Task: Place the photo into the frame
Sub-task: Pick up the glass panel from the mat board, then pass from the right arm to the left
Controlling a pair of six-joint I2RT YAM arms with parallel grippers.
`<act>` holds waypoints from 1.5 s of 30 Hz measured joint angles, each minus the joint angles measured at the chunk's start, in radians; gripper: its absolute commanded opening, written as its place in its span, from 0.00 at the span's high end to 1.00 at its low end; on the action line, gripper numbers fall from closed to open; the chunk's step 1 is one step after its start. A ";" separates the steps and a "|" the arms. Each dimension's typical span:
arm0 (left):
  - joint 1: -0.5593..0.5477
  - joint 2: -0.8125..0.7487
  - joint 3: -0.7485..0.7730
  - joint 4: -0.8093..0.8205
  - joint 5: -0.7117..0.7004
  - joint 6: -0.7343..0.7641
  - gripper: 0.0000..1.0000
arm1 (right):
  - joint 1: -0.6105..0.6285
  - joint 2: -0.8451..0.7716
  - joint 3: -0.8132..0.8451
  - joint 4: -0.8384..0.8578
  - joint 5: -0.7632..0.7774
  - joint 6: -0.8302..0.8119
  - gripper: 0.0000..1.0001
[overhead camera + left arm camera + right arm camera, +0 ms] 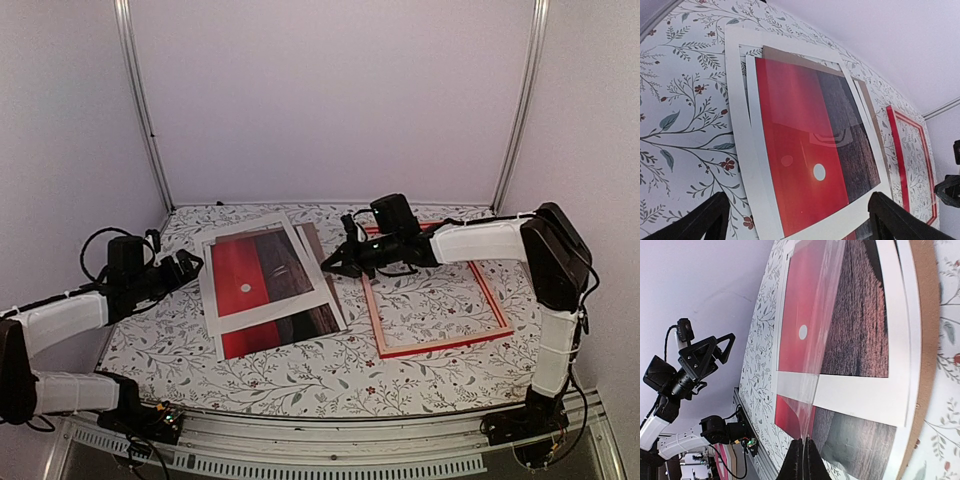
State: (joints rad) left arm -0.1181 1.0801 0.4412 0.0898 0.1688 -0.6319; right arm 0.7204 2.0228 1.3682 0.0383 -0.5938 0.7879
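Observation:
The photo (262,275), half red with a white dot and half dark brown, lies left of centre under a skewed white mat (270,312). In the left wrist view the photo (805,150) fills the middle. My left gripper (185,265) hovers open just left of the stack, and its fingers (715,215) straddle the near edge with nothing between them. My right gripper (335,265) is at the stack's right edge. It (802,442) is shut on the edge of a clear sheet (825,340) that curls up off the photo (860,305). The red frame (435,345) lies flat to the right.
A brown backing board (927,340) sticks out under the stack on its right side. The floral tablecloth (300,380) covers the table. White walls with metal corner posts (140,100) close the back and sides. The frame's left rail (895,150) lies close to the stack.

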 measured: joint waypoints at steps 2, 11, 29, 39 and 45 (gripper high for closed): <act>-0.006 0.000 0.007 -0.004 0.000 0.001 0.00 | -0.012 -0.079 -0.068 -0.001 0.033 -0.014 1.00; -0.072 0.032 0.059 -0.047 -0.024 0.022 0.01 | -0.063 -0.287 -0.256 -0.182 0.177 -0.084 1.00; -0.267 0.189 0.202 -0.078 -0.143 0.062 0.02 | -0.338 -0.618 -0.376 -0.633 0.378 -0.316 1.00; -0.359 0.285 0.274 -0.081 -0.181 0.077 0.02 | -0.423 -0.637 -0.415 -0.697 0.342 -0.440 1.00; -0.414 0.344 0.294 -0.077 -0.169 0.075 0.02 | -0.423 -0.629 -0.470 -0.614 0.192 -0.434 1.00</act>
State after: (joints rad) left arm -0.5323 1.4246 0.7349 0.0124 0.0002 -0.5568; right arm 0.2970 1.3933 0.8978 -0.5755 -0.4015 0.3542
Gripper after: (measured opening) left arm 0.979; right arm 0.007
